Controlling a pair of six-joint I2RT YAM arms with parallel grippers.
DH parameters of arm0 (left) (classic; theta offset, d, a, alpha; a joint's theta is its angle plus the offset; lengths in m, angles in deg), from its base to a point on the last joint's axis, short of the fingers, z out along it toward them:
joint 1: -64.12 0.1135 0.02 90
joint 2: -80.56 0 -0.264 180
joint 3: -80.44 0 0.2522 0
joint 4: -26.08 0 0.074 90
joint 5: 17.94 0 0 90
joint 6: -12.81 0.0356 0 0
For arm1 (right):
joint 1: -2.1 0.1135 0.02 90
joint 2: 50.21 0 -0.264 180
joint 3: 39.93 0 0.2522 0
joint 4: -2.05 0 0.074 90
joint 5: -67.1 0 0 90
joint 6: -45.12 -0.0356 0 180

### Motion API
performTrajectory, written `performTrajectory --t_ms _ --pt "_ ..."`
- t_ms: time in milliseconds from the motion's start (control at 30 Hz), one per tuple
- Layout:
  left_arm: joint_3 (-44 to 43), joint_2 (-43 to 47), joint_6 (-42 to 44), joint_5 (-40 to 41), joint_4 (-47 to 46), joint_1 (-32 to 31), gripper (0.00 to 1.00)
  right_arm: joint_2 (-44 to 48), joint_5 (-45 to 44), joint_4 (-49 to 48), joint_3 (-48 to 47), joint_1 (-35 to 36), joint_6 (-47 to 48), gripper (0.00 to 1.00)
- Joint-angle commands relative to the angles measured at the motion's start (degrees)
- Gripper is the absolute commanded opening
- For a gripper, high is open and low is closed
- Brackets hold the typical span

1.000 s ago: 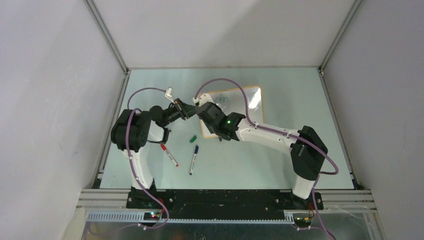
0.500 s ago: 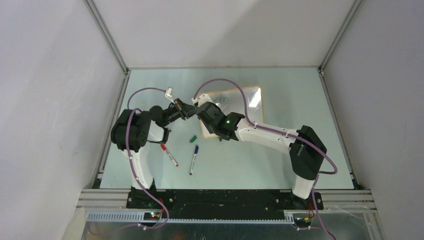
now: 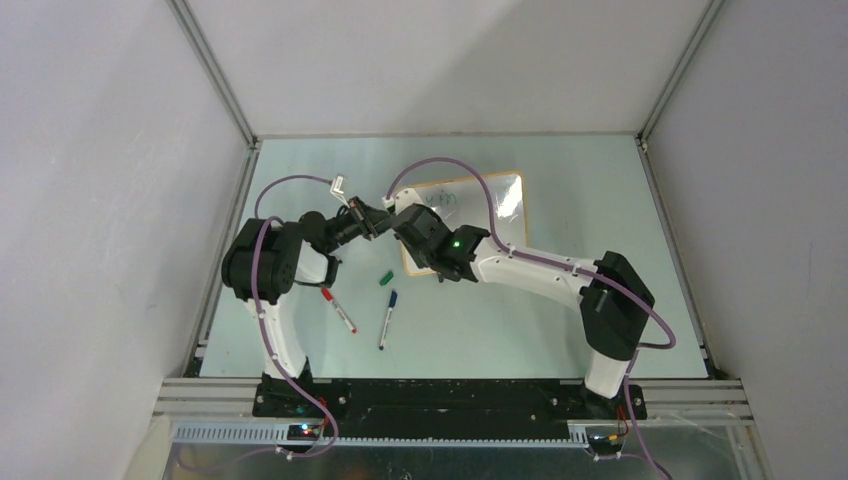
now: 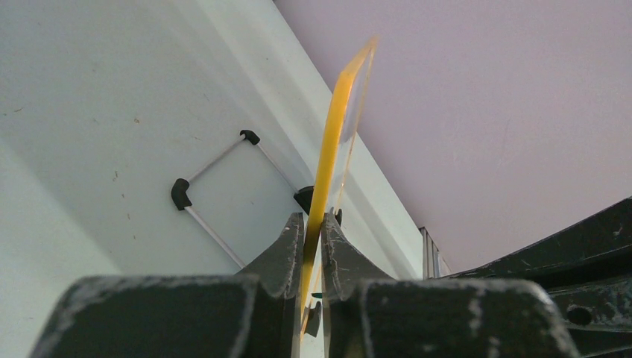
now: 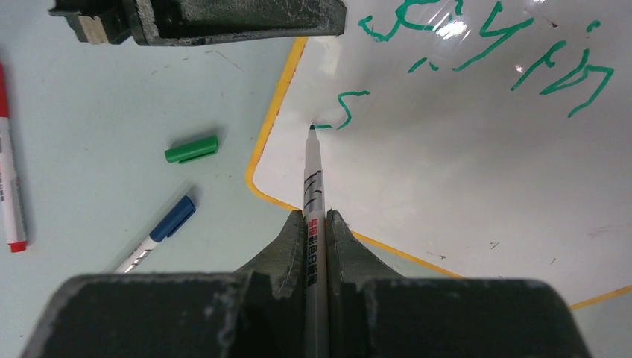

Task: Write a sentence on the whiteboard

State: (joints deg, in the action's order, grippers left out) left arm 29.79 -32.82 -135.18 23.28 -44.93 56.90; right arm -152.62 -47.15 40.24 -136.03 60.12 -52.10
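In the overhead view the whiteboard (image 3: 497, 203) is tilted up off the counter (image 3: 580, 170) at about 12 o'clock from its centre. Both arms meet at its 9 o'clock edge, but from up there you cannot make out what either gripper has. The wrist cameras settle that. Your left gripper (image 4: 313, 224) is closed on the board's yellow frame, which that camera sees edge-on (image 4: 328, 160), rising toward 12 o'clock between the fingers. The same view alone shows a thin white wire bracket (image 4: 216, 186) with black corners, lying on the counter at 10 o'clock from the grip. Your right gripper (image 5: 315, 218) is clamped on a green marker (image 5: 313, 179) pointing to 12 o'clock, with the tip on the white surface just inside the frame's corner. Only this camera lets you read the sentence (image 5: 484, 52): a green top line that looks like "Joy in", and below it a single "s" stroke whose lower end meets the marker tip. From overhead the writing is a faint scribble (image 3: 445, 200). Off the board, at 7 to 8 o'clock from it, lie a green cap (image 3: 386, 277), a blue marker (image 3: 387, 318) and a red marker (image 3: 338, 310), none touching another. The right wrist view shows all three too, with the left gripper at its 11 o'clock.
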Motion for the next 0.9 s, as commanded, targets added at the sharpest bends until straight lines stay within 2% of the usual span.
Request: performTrajectory --t_ms 0,200,867 --pt "-1.5 0.2 0.0 -0.7 -3.0 -0.1 0.0 6.1 0.4 -4.0 1.2 0.0 0.0 0.0" --pt "-1.5 0.0 -0.1 -0.8 -3.0 -0.1 0.0 8.7 0.3 -5.3 3.1 -1.4 -0.2 0.0" --pt "-1.4 0.2 0.1 -0.7 -3.0 -0.1 0.0 6.1 1.0 -3.6 3.0 -4.2 -0.5 0.0"
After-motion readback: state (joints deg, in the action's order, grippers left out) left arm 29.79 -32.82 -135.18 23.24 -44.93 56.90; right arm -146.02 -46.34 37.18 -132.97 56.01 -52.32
